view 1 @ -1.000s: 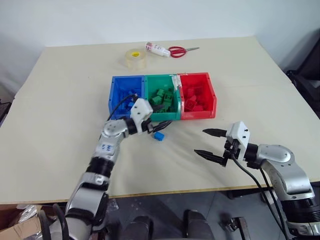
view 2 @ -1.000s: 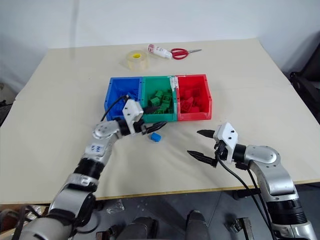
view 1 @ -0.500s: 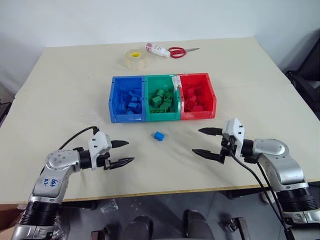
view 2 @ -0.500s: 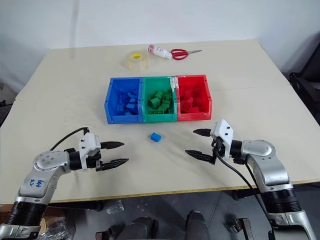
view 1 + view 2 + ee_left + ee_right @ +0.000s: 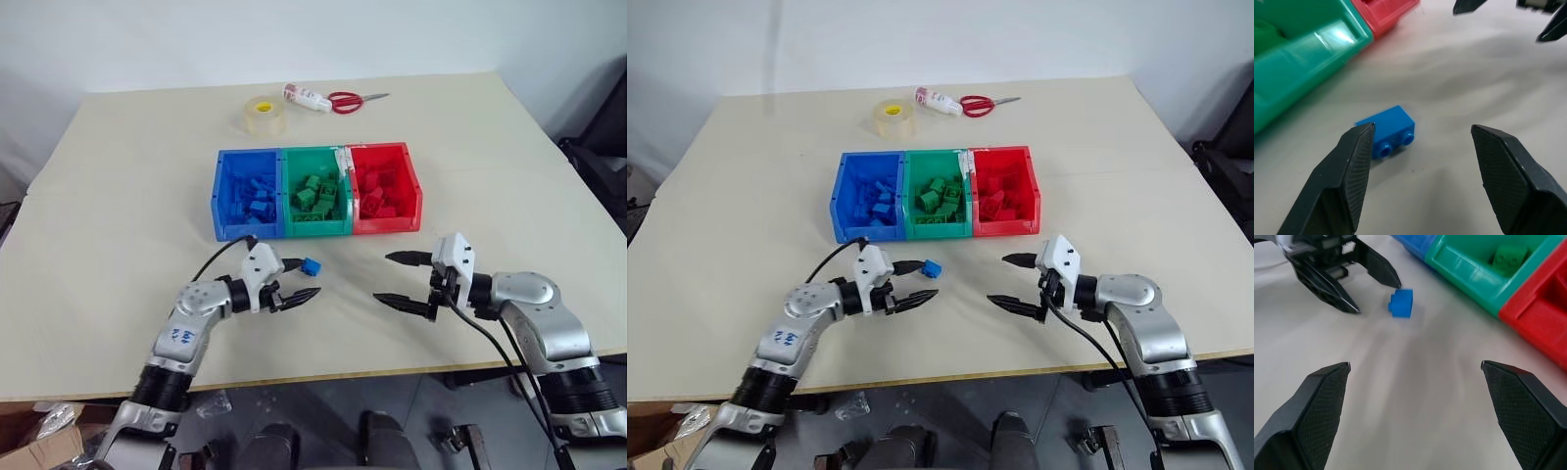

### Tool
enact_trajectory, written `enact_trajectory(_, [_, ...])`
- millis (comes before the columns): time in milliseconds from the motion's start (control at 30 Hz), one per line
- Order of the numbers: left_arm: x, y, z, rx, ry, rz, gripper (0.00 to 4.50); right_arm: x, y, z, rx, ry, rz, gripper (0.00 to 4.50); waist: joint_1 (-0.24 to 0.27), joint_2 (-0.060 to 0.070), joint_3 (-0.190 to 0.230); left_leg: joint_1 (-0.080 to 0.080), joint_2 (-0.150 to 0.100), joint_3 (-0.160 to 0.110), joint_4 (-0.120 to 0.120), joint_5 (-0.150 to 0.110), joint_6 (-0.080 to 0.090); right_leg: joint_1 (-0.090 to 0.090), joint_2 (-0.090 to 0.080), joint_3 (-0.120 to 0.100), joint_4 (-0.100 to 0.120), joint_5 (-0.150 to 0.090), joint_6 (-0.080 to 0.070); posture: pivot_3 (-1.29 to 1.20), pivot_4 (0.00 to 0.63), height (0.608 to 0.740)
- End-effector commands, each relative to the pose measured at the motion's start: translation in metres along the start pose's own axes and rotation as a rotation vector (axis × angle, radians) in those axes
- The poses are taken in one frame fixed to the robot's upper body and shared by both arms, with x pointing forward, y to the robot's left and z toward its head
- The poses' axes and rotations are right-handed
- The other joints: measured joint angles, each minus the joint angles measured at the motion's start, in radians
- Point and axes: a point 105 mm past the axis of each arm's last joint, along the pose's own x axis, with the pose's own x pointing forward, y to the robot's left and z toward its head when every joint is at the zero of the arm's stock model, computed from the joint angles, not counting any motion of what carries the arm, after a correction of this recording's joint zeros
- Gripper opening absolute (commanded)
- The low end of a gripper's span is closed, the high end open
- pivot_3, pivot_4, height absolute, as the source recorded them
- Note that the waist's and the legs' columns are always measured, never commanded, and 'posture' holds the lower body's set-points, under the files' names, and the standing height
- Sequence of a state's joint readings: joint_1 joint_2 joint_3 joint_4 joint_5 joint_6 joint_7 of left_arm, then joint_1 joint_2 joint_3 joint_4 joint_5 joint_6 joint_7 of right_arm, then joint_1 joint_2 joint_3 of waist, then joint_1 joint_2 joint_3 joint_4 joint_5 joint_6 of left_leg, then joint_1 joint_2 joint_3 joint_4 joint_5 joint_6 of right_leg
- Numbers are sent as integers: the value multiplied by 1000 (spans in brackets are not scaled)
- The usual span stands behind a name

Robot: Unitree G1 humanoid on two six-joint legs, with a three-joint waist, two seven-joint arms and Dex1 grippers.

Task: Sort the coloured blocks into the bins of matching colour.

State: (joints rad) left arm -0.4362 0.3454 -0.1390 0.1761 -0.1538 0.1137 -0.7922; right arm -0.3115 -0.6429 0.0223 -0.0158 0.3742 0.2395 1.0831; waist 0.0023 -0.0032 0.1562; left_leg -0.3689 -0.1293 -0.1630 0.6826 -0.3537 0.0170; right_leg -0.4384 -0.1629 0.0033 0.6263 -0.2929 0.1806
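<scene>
— Since that small blue studded plastic brick [image 5: 312, 265] is the only one lying loose on the cream tabletop [image 5: 127, 196], how would you expect it to handle?

— Light and rigid, I'd judge, with smooth hard sides that could squirt out of a poor pinch. It sits just left of centre in the head view, below the green rectangular plastic bin [image 5: 316, 191] and just apart from its front wall.

— And the left gripper [image 5: 299, 278]?

— Left of centre, its two black fingers spread apart and empty. The upper fingertip lies just beside the brick, nearly touching; the lower one is out over bare table. The brick is not squarely between them.

— Where should it take hold?

— Across the two flat side faces, I think, not over the studs or on a corner, so the pads seat flush.

— Its destination?

— The blue rectangular plastic bin [image 5: 227, 201], upper left of the row, already holding blue bricks. The red rectangular plastic bin [image 5: 413, 191] ends the row.

— The right gripper [image 5: 400, 277]?

— Right of centre, fingers wide apart, empty, well clear of the brick.
</scene>
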Motion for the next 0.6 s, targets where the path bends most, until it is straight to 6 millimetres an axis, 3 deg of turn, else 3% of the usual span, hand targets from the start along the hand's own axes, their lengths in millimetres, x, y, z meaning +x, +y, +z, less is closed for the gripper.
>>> enact_trajectory(33, [5, 4, -3, -13, -2, 16, 2736, -10, -1, 14, -50, -31, -35, 4500, -1, 0, 0, 0, 0, 0, 0, 0, 0, 0, 0, 0, 0, 0, 0, 0, 150, 740])
enact_trajectory(333, [4, 3, -5, 1, -2, -11, 13, -15, 1, 13, -49, -24, -57, 4500, 1, 0, 0, 0, 0, 0, 0, 0, 0, 0, 0, 0, 1, 0, 0, 0, 150, 740])
enact_trajectory(600, [-6, -2, 8, 40, -38, -32, 13, -11, -1, 13, -53, -25, -39, 4500, -2, 0, 0, 0, 0, 0, 0, 0, 0, 0, 0, 0, 0, 0, 0, 0, 150, 740])
